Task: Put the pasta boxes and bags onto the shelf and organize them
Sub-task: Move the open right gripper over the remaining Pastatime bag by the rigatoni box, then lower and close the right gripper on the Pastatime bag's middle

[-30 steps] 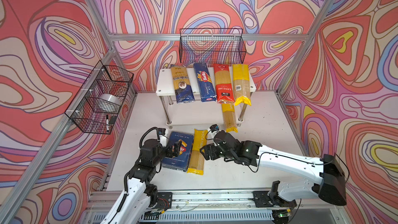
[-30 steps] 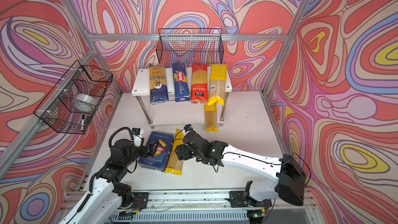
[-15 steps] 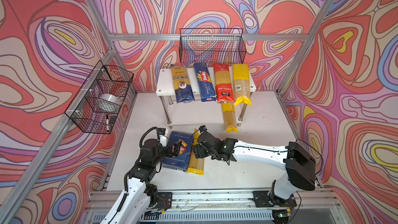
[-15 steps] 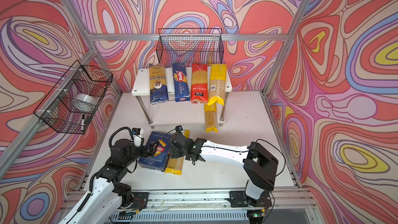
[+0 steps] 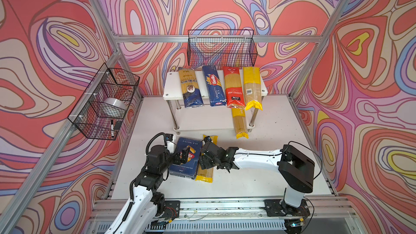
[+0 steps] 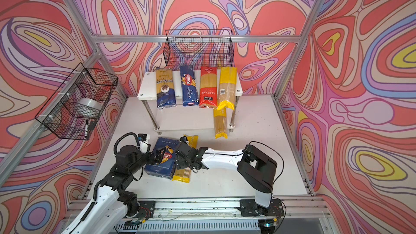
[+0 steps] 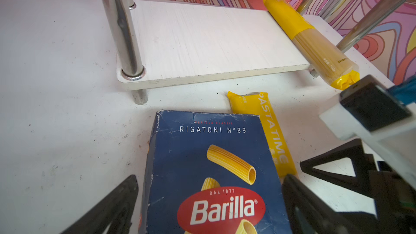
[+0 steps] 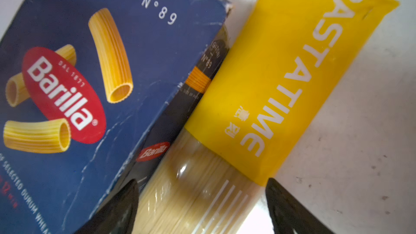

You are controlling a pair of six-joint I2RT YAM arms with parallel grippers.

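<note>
Right arm: is being swung in across the desk (image 5: pixel 270 176). A second ago it was being held to the right of the loose packs, and now it is being lowered over the PASTATIME bag (image 8: pixel 270 75).
Right claw (image 8: pixel 200 203): is being kept spread wide, with one finger to each side of the bag's clear middle. Nothing is being clamped yet.
PASTATIME bag: is being left flat on the desk, pressed against the long side of the rigatoni box (image 7: pixel 202 154), just in front of the shelf (image 5: pixel 173 86).
Left claw (image 7: pixel 211 187): is being held unmoved through the same second, with its fingers flanking the rigatoni box. The box is not being squeezed.
Shelf load: four packs are being carried on the top board – the ankara bag (image 5: pixel 190 86), the spaghetti box (image 5: pixel 213 86), the red bag (image 5: pixel 233 88) and a yellow bag (image 5: pixel 252 86). Another yellow pack (image 5: pixel 239 122) is being carried on the lower board, with its end poking past the front edge.
Meaning for the task: the PASTATIME bag is probably being lined up as the next pick. The finger nearest the box is being given very little room, so the box may get nudged when the fingers close. Two packs are still waiting on the desk.
</note>
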